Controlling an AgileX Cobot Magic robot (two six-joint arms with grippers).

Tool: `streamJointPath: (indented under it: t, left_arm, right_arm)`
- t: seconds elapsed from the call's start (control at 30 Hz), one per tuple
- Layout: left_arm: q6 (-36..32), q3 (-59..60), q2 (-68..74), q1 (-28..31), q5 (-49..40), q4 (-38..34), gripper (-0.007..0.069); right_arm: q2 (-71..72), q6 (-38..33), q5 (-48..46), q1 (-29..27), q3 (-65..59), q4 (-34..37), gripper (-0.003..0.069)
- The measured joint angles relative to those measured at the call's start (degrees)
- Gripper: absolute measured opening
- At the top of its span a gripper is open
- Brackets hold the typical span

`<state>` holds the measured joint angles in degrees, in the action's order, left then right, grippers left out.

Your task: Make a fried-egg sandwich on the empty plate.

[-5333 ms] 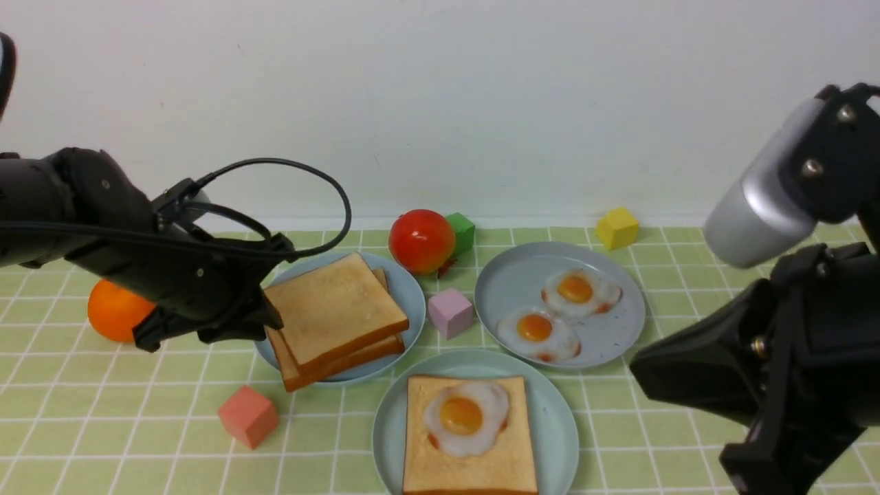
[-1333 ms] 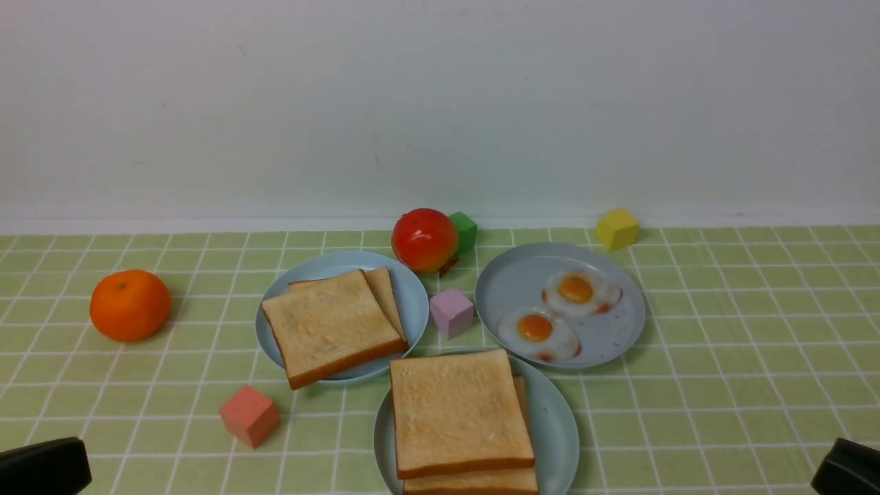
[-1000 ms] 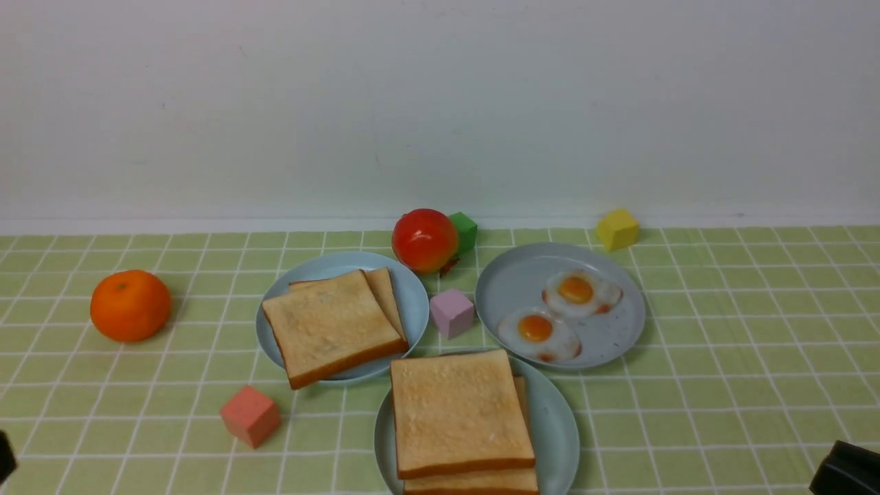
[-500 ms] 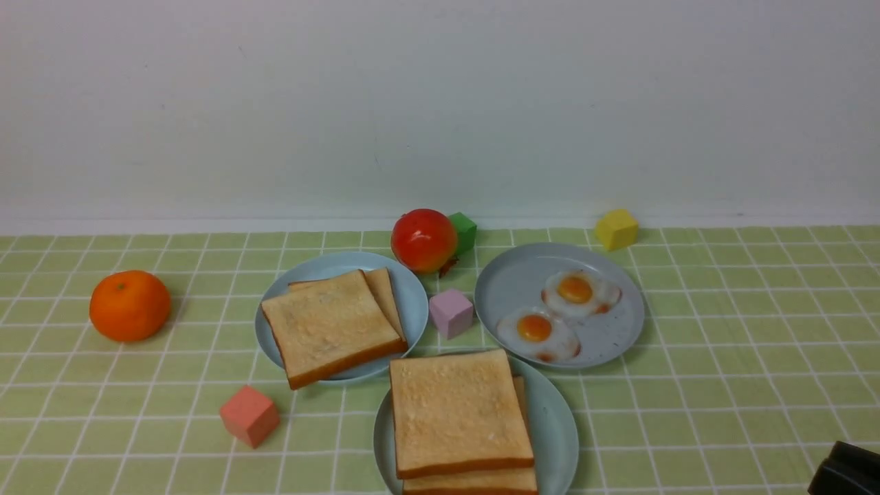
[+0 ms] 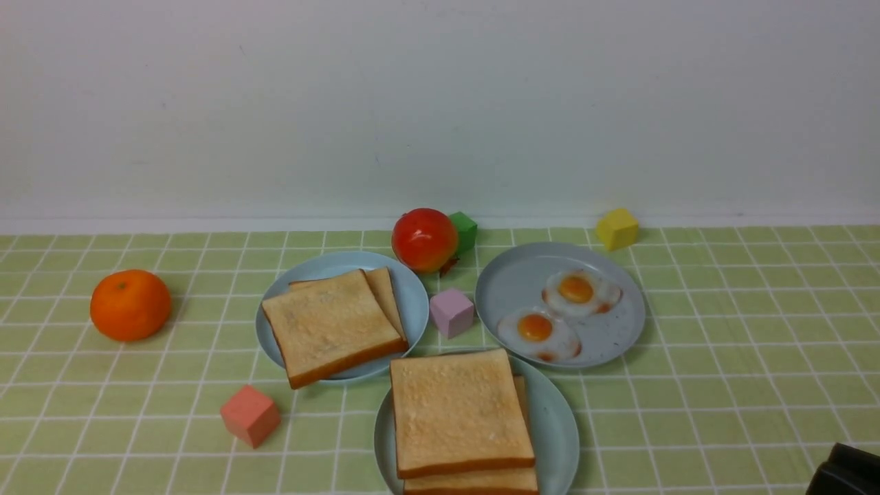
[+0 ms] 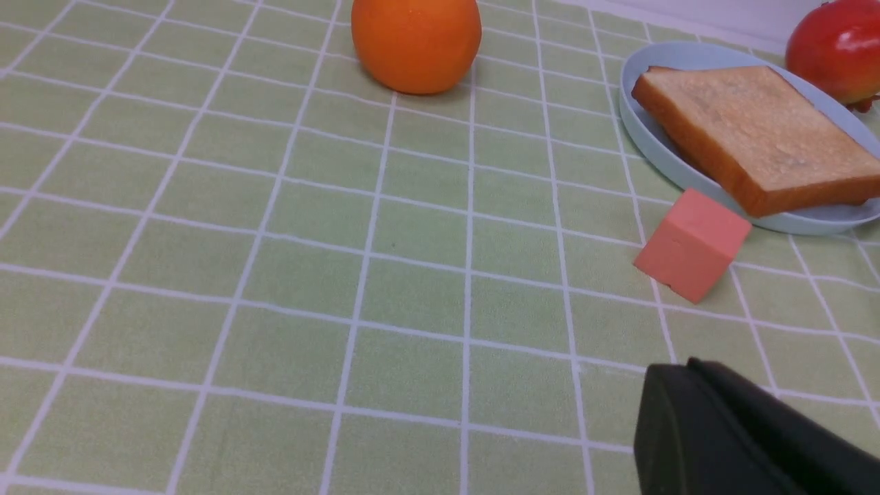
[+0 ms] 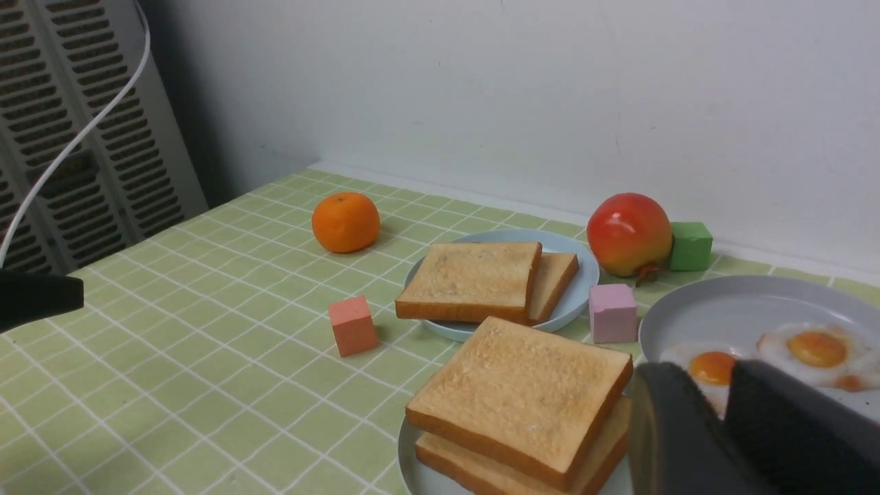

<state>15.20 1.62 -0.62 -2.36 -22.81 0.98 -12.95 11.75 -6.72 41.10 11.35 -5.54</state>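
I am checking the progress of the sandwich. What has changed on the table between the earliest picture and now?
A second toast slice now lies on the mint-green plate, covering the egg that was open to view earlier. The toast stack on the blue plate is one slice lower. Both arms have drawn back out of the scene. The two other eggs, the fruits and the cubes lie as before.

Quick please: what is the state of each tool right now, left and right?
Left tool: closed, holding nothing.
Right tool: slightly parted, holding nothing.
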Motion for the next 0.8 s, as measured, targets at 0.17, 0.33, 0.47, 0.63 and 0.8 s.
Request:
streamJointPath:
  t: [0.17, 0.33, 0.47, 0.63, 0.8]
  left_arm:
    - [0.0, 0.0, 0.0, 0.0, 0.0, 0.0, -0.0013]
    - [0.0, 0.0, 0.0, 0.0, 0.0, 0.0, -0.0009]
    - [0.0, 0.0, 0.0, 0.0, 0.0, 0.0, -0.0005]
    - [0.0, 0.0, 0.0, 0.0, 0.0, 0.0, -0.0001]
    - [0.0, 0.0, 0.0, 0.0, 0.0, 0.0, 0.0003]
  right_arm:
    - [0.0, 0.0, 0.0, 0.0, 0.0, 0.0, 0.0157]
    - [0.0, 0.0, 0.0, 0.0, 0.0, 0.0, 0.0167]
    - [0.2, -0.1, -0.5, -1.6, 0.0, 0.3, 0.0174]
    - [0.4, -0.1, -1.9, -14.0, 0.0, 1.9, 0.0176]
    - [1.1, -0.1, -1.7, -24.5, -2.1, 1.9, 0.0188]
